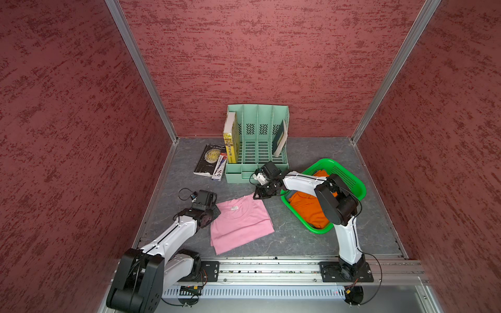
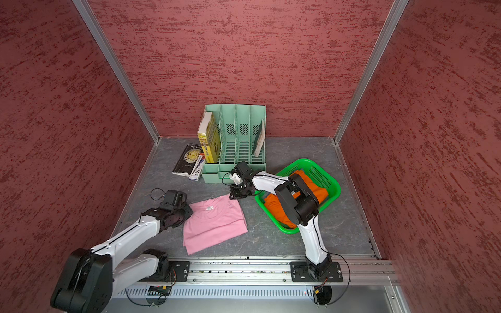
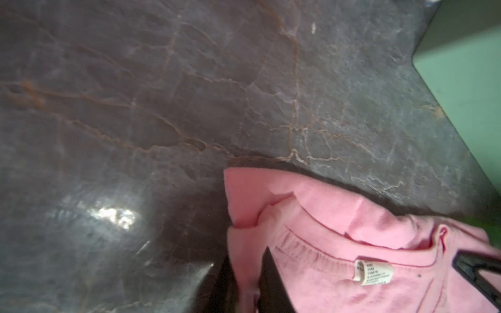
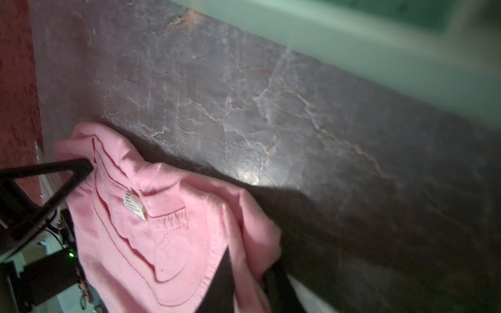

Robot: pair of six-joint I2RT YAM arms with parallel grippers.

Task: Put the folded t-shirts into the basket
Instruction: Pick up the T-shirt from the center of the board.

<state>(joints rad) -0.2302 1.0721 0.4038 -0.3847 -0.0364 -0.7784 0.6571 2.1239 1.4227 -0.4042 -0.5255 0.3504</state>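
Left arm (image 1: pixel 173 235) low, outstretched, claw (image 1: pixel 216 210) gripping pink tee (image 1: pixel 241 222)

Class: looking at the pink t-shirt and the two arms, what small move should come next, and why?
Probably raise both arms together slightly. The left fingers and right fingers are each shut on a far corner of the pink t-shirt, which lies on the table; the basket beside it already holds the orange t-shirt.
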